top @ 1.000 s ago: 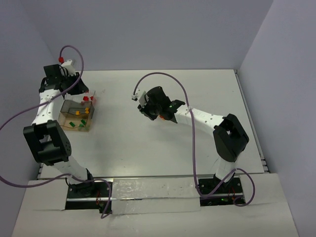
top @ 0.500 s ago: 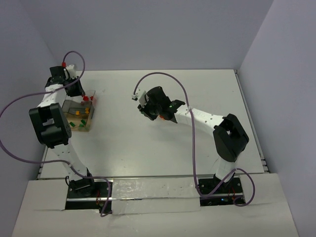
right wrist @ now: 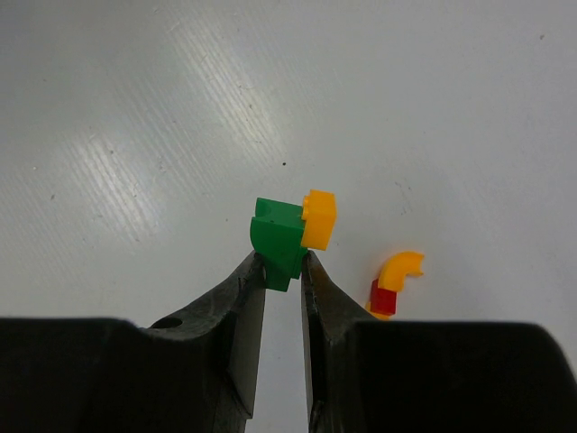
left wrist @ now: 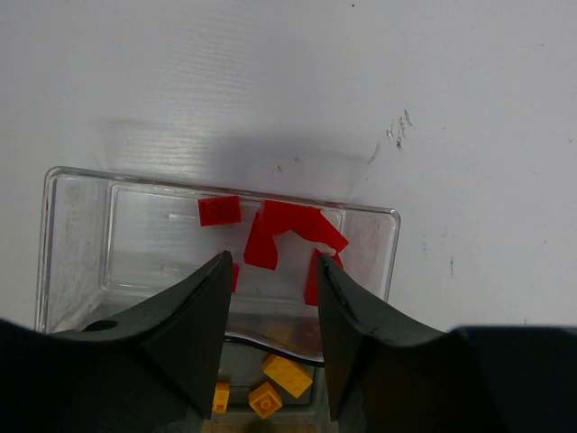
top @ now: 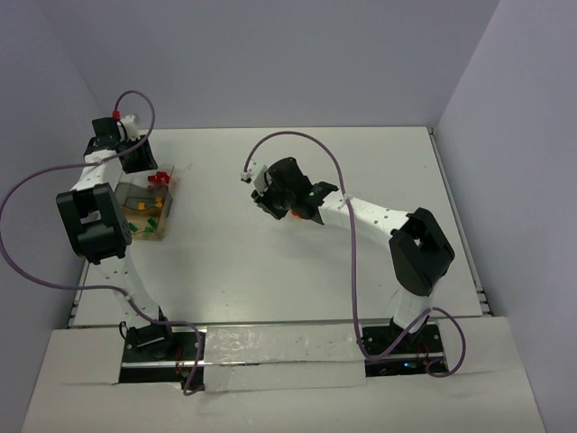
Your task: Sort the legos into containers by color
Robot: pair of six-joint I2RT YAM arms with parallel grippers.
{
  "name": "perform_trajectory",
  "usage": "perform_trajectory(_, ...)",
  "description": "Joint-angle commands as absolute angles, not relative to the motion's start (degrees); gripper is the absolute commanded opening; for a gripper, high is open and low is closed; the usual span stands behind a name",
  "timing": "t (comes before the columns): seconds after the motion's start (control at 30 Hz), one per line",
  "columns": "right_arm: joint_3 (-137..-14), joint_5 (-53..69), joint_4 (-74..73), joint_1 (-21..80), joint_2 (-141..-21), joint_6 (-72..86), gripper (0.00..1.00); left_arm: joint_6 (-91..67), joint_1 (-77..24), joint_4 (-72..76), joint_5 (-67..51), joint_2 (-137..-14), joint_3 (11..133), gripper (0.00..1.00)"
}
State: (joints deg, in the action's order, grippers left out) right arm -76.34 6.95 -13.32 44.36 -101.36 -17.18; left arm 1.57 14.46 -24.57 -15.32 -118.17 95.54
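Right gripper (right wrist: pixel 281 266) was clamped on a green lego (right wrist: pixel 275 239), jaws nearly together and pinching its lower edge, w/ an orange-yellow lego (right wrist: pixel 320 219) stuck to the green one's upper right corner. Just to the right of the fingertips, apart from them, a curved orange-yellow piece joined to a red block (right wrist: pixel 392 284) lay on the table. The gripped pair was lifted off the surface. Left gripper (left wrist: pixel 270 271) had its jaws apart w/ nothing btwn them, hovering over the end compartment of the containers (left wrist: pixel 54 234). That clear compartment held a cluster of red legos (left wrist: pixel 288 225), seen in the gap btwn the fingers and just beyond their tips. In the next compartment, nearer the wrist, a few orange-yellow legos (left wrist: pixel 287 374) showed btwn the finger bases. From the top camera, the containers (top: pixel 144 207) sat at the table's left side. Reds were in the far compartment, orange-yellows in the middle and green legos (top: pixel 135 227) in the near one. The left gripper (top: pixel 135 158) was at the far end of the tray, while the right gripper (top: pixel 270 194) was near mid-table, well apart from the tray. The table (top: pixel 315 262) was plain white, matte, w/ faint scuffs. Pale lilac-grey walls (top: pixel 288 63) enclosed it at back and sides. A purple cable (top: pixel 311 140) looped above each arm.
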Motion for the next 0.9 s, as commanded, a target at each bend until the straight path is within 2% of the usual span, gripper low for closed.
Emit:
perform_trajectory(0.0,-79.5,5.8,-12.1,44.0,-98.5,-16.0,0.0,0.5,14.8,-26.4,-19.8,-116.1,99.4,0.52)
perform_trajectory(0.1,-79.3,6.4,-10.3,44.0,-97.5,-14.4,0.0,-3.8,14.8,-25.7,-30.0,-110.3,95.6,0.54)
perform_trajectory(0.13,-79.3,7.0,-9.8,43.9,-97.1,-13.8,0.0,-6.5,14.6,-24.9,-36.9,-107.3,92.4,0.57)
perform_trajectory(0.27,-81.7,11.9,-9.9,43.9,-97.6,-10.5,0.0,-17.0,11.1,-15.9,-49.4,-97.3,77.9,0.61)
perform_trajectory(0.37,-83.5,19.0,-11.2,43.9,-98.1,-11.0,0.0,-19.7,5.7,-13.3,-50.8,-91.2,70.4,0.61)
perform_trajectory(0.5,-84.1,26.0,-13.5,44.0,-97.8,-15.2,0.0,-23.5,0.3,-13.7,-54.1,-90.1,66.7,0.59)
perform_trajectory(0.87,-85.1,32.2,-21.7,44.0,-98.4,-31.0,0.0,-28.3,-5.5,-16.9,-61.0,-91.6,68.4,0.58)
